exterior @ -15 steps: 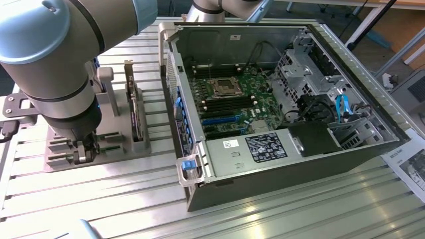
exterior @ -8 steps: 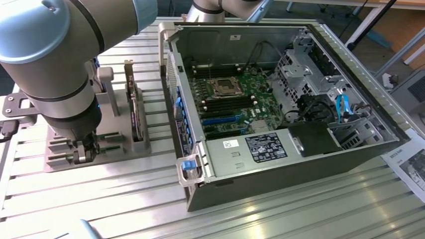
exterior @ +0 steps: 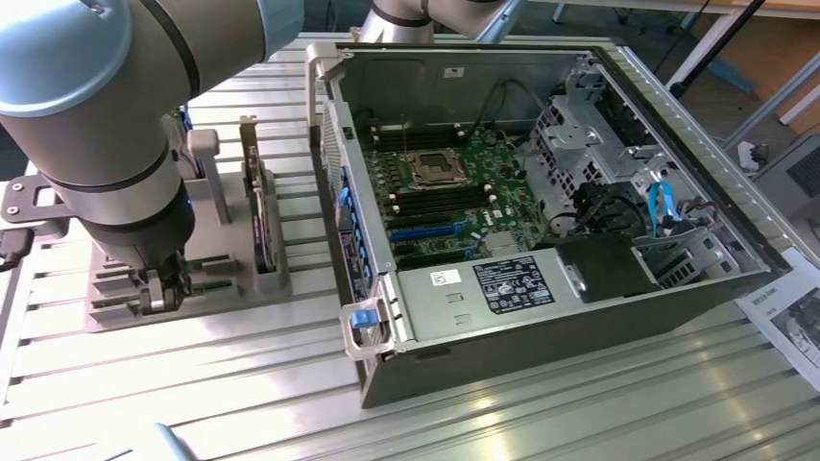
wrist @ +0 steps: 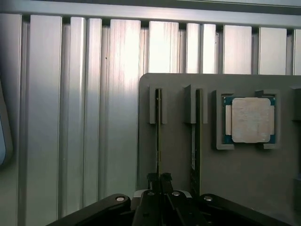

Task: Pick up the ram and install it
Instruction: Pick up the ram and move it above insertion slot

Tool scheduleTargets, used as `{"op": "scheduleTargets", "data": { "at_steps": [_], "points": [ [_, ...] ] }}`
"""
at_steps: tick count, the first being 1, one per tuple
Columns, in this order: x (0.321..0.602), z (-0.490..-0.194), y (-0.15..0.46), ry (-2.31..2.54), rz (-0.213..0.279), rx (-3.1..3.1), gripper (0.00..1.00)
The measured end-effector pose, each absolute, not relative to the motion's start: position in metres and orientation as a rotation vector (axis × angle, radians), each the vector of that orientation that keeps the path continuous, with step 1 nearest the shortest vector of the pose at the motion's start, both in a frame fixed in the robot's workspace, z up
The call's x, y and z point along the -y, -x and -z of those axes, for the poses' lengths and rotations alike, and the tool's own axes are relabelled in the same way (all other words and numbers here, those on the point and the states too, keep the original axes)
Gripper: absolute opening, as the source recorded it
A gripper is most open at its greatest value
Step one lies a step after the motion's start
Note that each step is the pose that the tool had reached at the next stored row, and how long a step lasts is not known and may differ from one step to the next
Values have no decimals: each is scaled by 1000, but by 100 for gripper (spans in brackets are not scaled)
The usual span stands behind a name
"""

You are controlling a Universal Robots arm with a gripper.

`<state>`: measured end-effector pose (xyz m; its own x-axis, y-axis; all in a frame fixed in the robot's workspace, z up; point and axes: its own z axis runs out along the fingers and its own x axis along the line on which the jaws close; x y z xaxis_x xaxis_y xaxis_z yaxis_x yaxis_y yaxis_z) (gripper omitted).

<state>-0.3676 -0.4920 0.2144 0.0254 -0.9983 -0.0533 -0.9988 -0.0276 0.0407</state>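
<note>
The ram stands on its long edge in the grey holder, seen edge-on as a thin dark strip with a faint green tint. Its long axis runs parallel to the grooves of the slatted aluminium table. Its middle is under the gripper and one end sits between two small upright guide posts. It occupies the slot nearest the holder's long edge, and its far end is close to that edge's rounded corner.

The gripper is black and angular with small screw heads. Its jaws are clenched on the middle of the ram, one fingertip against each flat face. In the exterior view the gripper reaches straight down into the holder.

A second stick, also edge-on and carrying a pale label, stands in the neighbouring slot, parallel and just beside the ram. Beyond it a square processor, matt silver on a blue-green board, lies flat in a recess. The holder is matt plastic with blocky ribs, and the table is bright and glossy.

On the same table, towards the exterior view's right, an open computer case of dull sheet metal lies on its side, showing its green motherboard.
</note>
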Motion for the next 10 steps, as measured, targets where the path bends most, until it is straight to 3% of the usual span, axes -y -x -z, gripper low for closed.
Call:
{"op": "scheduleTargets", "data": {
  "at_steps": [10],
  "points": [
    [492,-224,368,2244,-104,-2185,12]
  ]
}}
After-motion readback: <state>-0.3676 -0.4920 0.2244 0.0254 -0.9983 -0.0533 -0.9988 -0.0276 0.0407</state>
